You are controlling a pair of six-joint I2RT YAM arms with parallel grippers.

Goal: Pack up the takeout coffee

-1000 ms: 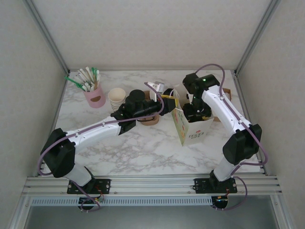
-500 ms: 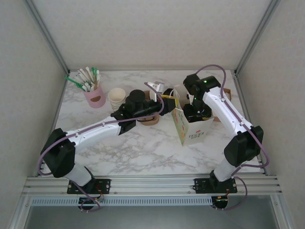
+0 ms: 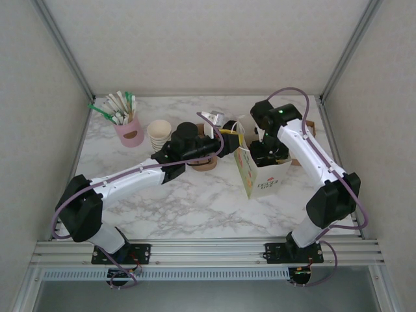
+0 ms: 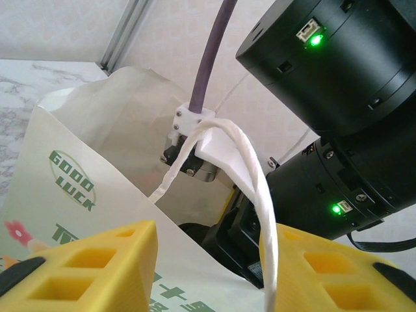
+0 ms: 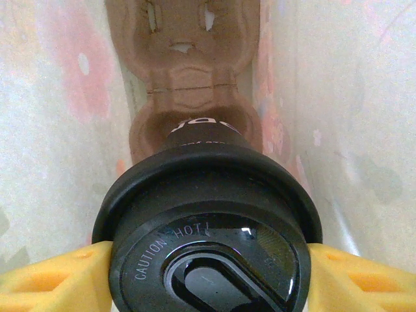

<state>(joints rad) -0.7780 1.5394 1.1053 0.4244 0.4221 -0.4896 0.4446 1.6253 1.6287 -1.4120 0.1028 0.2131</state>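
Right wrist view: the takeout coffee sits between the yellow fingers of the right gripper. They are pressed against either side of the cup just under its black lid, so the hand is closed on it and spread fairly wide. The cup and hand are inside the paper bag, whose pale flowered walls rise close on both sides of the hand. Beyond the fingertips, at the bottom of the bag, lies a brown cardboard cup holder, with one of its wells straight under the cup. Whether the cup base touches it I cannot tell.

From above, the bag stands on the marble table with the right arm reaching down into its mouth.

The left gripper waits at the bag's rim with its fingers apart. The white cord handle hangs in the gap and lies against one finger, and the right arm's black joints block the space past it.

Behind the left hand, well away from the bag, stand a stack of paper cups and a pink holder of stirrers.
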